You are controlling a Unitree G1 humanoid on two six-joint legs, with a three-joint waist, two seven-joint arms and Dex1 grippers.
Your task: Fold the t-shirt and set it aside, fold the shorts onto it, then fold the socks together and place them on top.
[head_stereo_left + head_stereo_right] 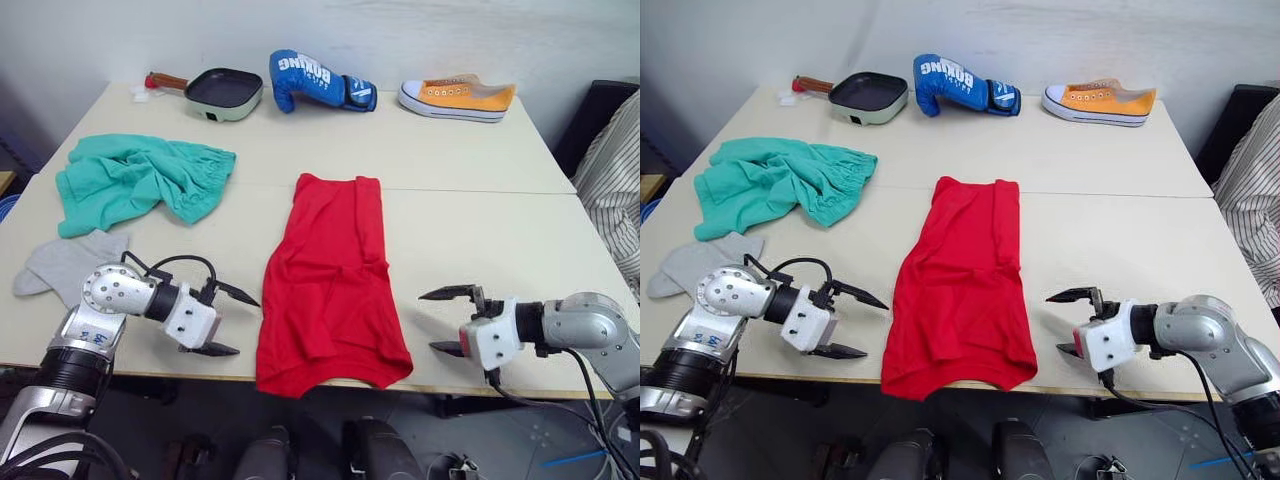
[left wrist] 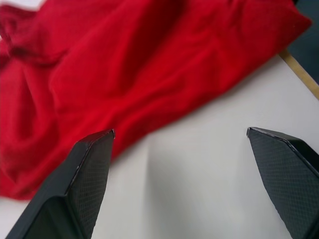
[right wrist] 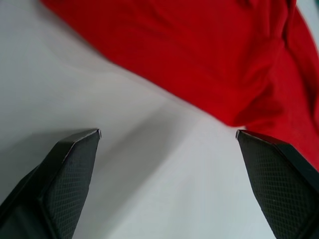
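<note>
The red t-shirt (image 1: 328, 285) lies in the middle of the table (image 1: 480, 230), folded lengthwise into a long strip that runs from the centre seam of the table down to the near edge, where its lower hem spills slightly over the lip. On either side of it, both arms are low over the tabletop. The left gripper (image 1: 232, 321) sits just off the shirt's left edge near the bottom, its two black fingers spread wide apart with nothing between them. In the left wrist view the left fingertips (image 2: 94, 154) frame bare table with the red cloth just beyond. The right gripper (image 1: 447, 321) mirrors it on the shirt's right side, a little farther from the fabric, fingers also spread and empty; the right wrist view shows its fingertips (image 3: 79, 149) over white table with the red edge ahead.

Over at the left, the teal-green shorts (image 1: 135, 180) lie in a crumpled heap, well apart from the shirt. Nearer the front edge, just below the shorts, the light grey socks (image 1: 65, 262) rest flat, partly behind the left arm.

Along the far edge sit a small frying pan (image 1: 222, 92), a blue boxing glove (image 1: 315, 80) and an orange sneaker (image 1: 457, 98). A striped sleeve (image 1: 612, 180) shows at the right.
</note>
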